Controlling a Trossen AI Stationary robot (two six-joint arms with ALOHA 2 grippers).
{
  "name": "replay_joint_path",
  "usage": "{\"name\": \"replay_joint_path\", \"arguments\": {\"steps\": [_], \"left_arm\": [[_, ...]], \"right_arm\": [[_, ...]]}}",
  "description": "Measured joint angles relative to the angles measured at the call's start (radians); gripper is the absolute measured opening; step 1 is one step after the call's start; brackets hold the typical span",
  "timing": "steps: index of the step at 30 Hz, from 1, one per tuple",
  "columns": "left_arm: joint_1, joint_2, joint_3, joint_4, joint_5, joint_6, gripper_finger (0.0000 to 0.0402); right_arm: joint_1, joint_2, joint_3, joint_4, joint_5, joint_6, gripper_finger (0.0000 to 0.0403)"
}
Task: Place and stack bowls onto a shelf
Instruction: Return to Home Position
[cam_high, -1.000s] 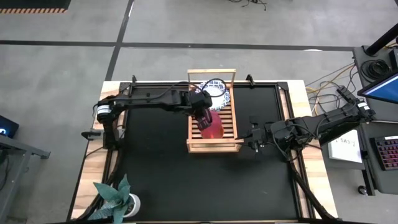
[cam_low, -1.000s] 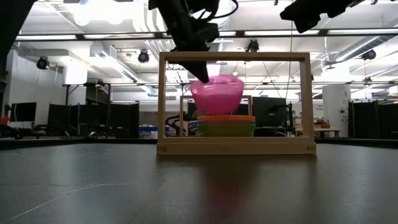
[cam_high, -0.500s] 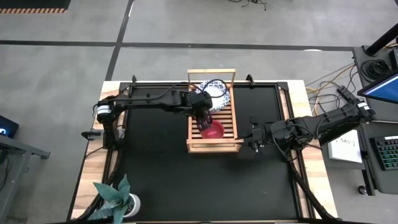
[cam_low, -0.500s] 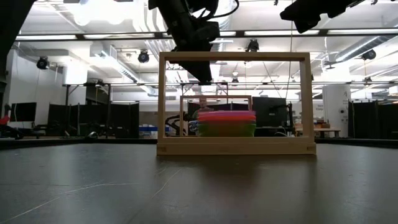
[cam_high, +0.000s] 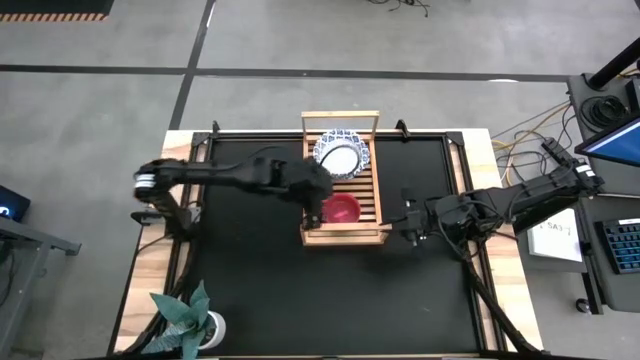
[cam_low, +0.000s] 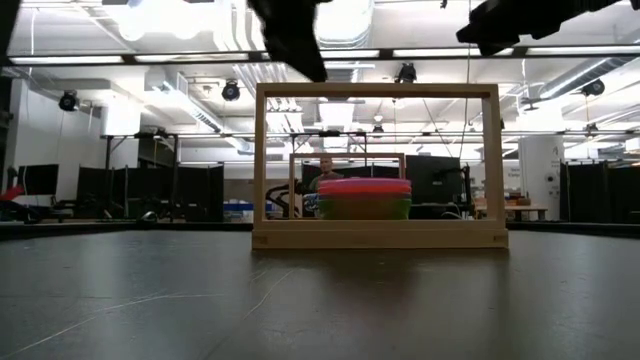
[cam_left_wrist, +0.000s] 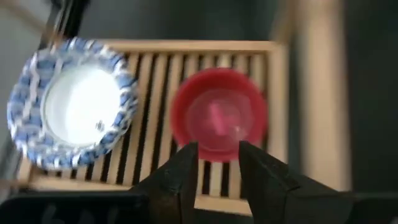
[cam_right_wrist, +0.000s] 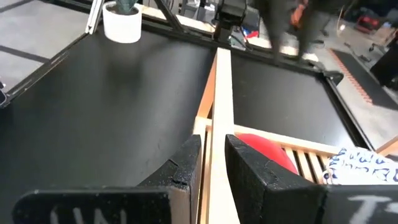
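Black jointed left arm (cam_high: 235, 172) and right arm (cam_high: 520, 200); left pincer (cam_left_wrist: 217, 149) has blocky dark fingers (cam_left_wrist: 180, 180).

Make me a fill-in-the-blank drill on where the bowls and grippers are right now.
In the low view, the pink bowl tops the stack, above an orange bowl and a ___ bowl.
The left gripper hangs over the slats with its fingers ___.
The right gripper is clamped on an edge rail of the wooden ___.
Missing words: green; open; shelf.

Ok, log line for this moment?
left gripper open, empty, above shelf | magenta bowl tops coloured stack on shelf | blue-rimmed bowl on shelf | right gripper shut on shelf rail
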Motion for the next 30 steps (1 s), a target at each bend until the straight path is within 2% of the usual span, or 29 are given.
{"name": "replay_joint_path", "arguments": {"steps": [3,6,13,18,23,30], "left_arm": [[-0.07,-0.11,-0.109,0.061,0.085,0.104,0.0081],[-0.13,-0.261,-0.3,0.224,0.211,0.142,0.0065],[-0.163,-0.66,-0.778,0.686,0.205,0.095,0.0024],[-0.134,-0.907,-1.04,0.924,0.202,0.082,0.0002],[-0.121,-1.105,-1.2,1.033,0.202,0.033,0.0001],[-0.12,-1.293,-1.317,1.045,0.202,0.013,0.0]], "right_arm": [[0.0,-0.039,-0.024,0.012,-0.003,-0.015,0.0061],[0.0,-0.1,-0.069,0.039,-0.008,-0.036,0.0061],[-0.006,-0.279,-0.187,0.155,-0.01,-0.08,0.0061],[-0.006,-0.358,-0.22,0.161,-0.032,-0.077,0.0061],[-0.006,-0.405,-0.248,0.162,-0.035,-0.066,0.0061],[-0.006,-0.489,-0.295,0.164,-0.027,-0.089,0.0061]]}}
